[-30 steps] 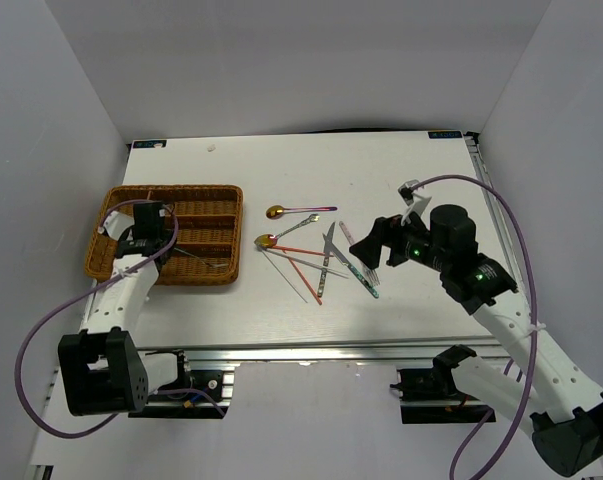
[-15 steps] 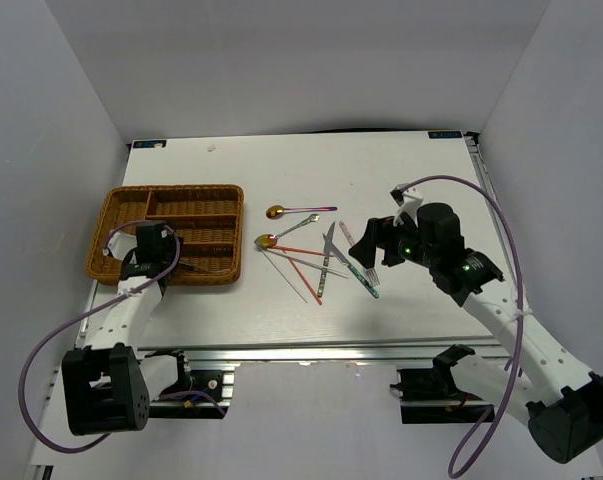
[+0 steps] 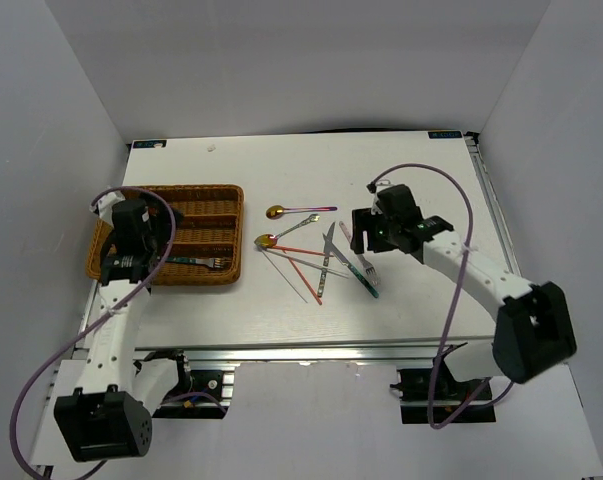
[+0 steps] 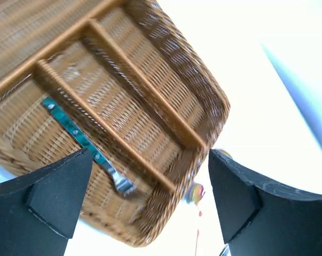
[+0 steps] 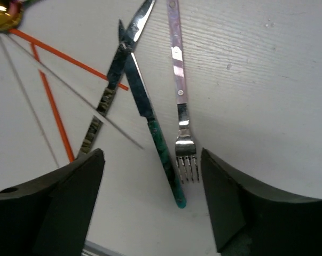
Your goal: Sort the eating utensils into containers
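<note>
The brown wicker tray (image 3: 209, 192) sits at the table's left, and a green-handled fork (image 3: 196, 262) lies in its nearest slot. My left gripper (image 3: 144, 256) hangs open over the tray's left end, holding nothing. In the left wrist view the fork (image 4: 79, 140) lies free below the gripper (image 4: 150, 198). Loose utensils lie mid-table: two gold spoons (image 3: 276, 211), red chopsticks (image 3: 296, 250), dark knives (image 3: 328, 245). My right gripper (image 3: 364, 246) is open low over a green-handled knife (image 5: 162, 146) and a pink-handled fork (image 5: 178, 69). Both lie between its fingers (image 5: 59, 202), untouched.
White walls close in the table on the left, back and right. The aluminium rail (image 3: 311, 352) runs along the near edge. Silver chopsticks (image 5: 70, 98) cross the red ones (image 5: 53, 109) beside a dark patterned knife (image 5: 108, 90), and a gold spoon bowl (image 5: 0, 15) shows at the top left.
My left gripper opened, let the green-handled fork drop into the tray's near slot, and rose. My right gripper came down over the knife and pink fork, its jaws narrowing slightly.
</note>
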`<action>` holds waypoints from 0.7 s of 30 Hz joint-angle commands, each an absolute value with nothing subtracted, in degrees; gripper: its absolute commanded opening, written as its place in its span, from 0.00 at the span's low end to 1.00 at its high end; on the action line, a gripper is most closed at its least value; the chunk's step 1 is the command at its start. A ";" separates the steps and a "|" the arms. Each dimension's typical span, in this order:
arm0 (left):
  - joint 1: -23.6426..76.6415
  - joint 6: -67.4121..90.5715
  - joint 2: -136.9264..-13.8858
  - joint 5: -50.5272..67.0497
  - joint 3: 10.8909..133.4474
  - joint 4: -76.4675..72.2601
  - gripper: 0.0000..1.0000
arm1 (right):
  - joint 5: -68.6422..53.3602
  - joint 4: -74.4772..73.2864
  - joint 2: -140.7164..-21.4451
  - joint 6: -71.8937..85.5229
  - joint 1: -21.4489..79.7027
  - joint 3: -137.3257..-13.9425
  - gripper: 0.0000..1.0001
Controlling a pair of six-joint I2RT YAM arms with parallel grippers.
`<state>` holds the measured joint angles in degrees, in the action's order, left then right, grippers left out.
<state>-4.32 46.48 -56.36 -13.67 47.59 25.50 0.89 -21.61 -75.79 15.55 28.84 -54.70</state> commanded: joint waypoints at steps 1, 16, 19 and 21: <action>-4.22 31.50 -50.92 -3.27 47.64 27.86 0.98 | 5.27 -22.67 -81.28 11.79 28.56 -60.54 0.73; -3.08 28.57 -43.77 6.41 39.73 23.99 0.98 | 6.94 -23.73 -105.99 8.35 28.56 -70.57 0.47; -2.90 28.56 -44.47 6.42 39.90 24.26 0.98 | 6.59 -24.52 -108.80 7.74 28.56 -71.01 0.37; -2.81 28.56 -44.12 6.42 39.73 24.08 0.98 | 7.11 -24.78 -109.25 7.39 28.56 -70.49 0.27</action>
<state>-3.22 29.47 -45.12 5.04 39.79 24.73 6.11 -23.42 -107.83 8.34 28.84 -69.67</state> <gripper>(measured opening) 0.981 0.296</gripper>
